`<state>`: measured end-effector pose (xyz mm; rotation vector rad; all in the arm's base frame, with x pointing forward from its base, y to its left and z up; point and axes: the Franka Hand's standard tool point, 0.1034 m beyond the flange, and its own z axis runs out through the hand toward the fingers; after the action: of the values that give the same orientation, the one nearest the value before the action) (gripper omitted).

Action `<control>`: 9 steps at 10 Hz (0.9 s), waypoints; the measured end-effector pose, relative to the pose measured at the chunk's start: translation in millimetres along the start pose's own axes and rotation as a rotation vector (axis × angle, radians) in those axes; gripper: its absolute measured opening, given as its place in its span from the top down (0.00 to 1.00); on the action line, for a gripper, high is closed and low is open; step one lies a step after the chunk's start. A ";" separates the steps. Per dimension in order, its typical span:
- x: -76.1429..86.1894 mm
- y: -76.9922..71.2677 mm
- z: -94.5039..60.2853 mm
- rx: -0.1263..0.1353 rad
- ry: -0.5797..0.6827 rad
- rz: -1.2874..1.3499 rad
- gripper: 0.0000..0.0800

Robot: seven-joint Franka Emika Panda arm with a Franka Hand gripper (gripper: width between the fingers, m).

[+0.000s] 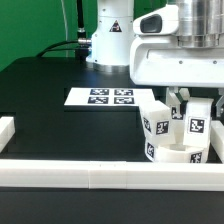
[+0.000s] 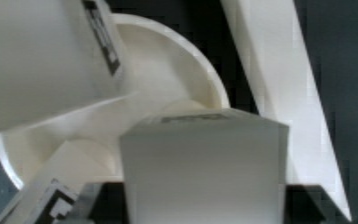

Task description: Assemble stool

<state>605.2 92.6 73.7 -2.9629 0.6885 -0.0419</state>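
The stool's round white seat point(image 1: 176, 154) lies flat just behind the front rail, at the exterior view's right. One tagged leg point(image 1: 155, 120) stands upright on its left part. My gripper point(image 1: 190, 104) comes down from above and is shut on a second tagged leg point(image 1: 197, 124), which stands on the seat's right part. In the wrist view that held leg point(image 2: 202, 160) fills the gap between my dark fingers point(image 2: 108, 198), the gripper point(image 2: 202, 205) closed on its sides. Two other legs point(image 2: 51, 60) and the seat's curved rim point(image 2: 172, 60) show around it.
The marker board point(image 1: 110, 97) lies flat on the black table behind and left of the stool. A low white rail point(image 1: 90, 176) runs along the front edge, another point(image 1: 6, 127) along the left. The arm's white base point(image 1: 108, 35) stands at the back.
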 end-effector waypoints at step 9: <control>-3.6 -17.4 1.5 0.053 0.044 0.744 0.57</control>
<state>609.7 109.9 74.0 -2.4706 1.6969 -0.0642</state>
